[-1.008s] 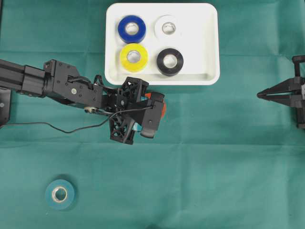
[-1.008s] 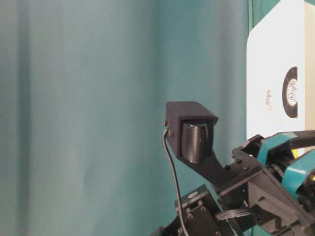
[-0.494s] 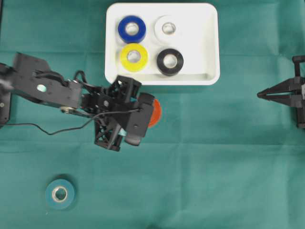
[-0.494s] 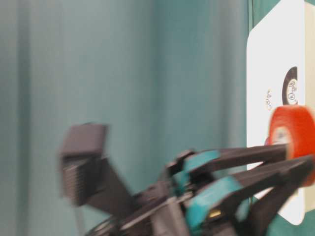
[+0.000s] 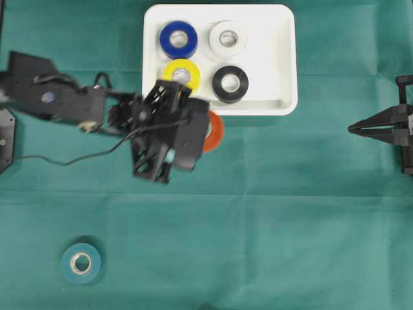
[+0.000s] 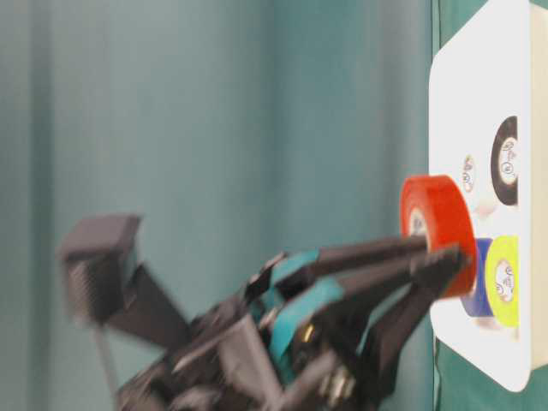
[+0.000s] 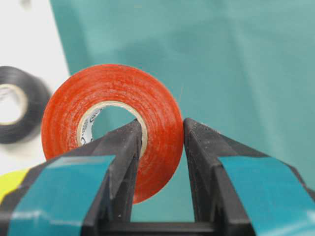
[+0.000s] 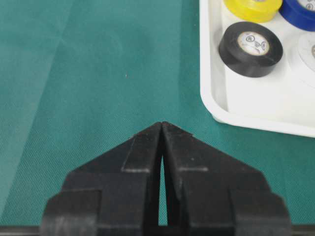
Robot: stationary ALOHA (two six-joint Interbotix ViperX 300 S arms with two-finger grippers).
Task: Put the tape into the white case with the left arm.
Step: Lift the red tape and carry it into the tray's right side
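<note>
Orange-red tape is pinched in the left hand: one teal-striped finger sits inside the roll's core and the other presses its outer face, so the roll is held roughly flat between them and clear of the green worktop. From overhead, the roll hangs just outside the near rim of the white case, below and between the yellow roll and the black roll; a blue roll and a white roll lie farther in. The step in hand looks like the carry, with the pick done and the drop not yet made. The next move calls for bringing the roll over the rim to the bare floor of the case, most of it on the right-hand side, then lowering and parting the fingers so it does not land on a neighbour. The right hand rests well apart at the worktop's right edge, jaws together on nothing. A teal roll lies alone at lower left. Overhead, the left hand's body covers most of the carried roll; the table-level view is motion-blurred, so its height over the rim is hard to judge, and the wrist view cuts off most of the case.
</note>
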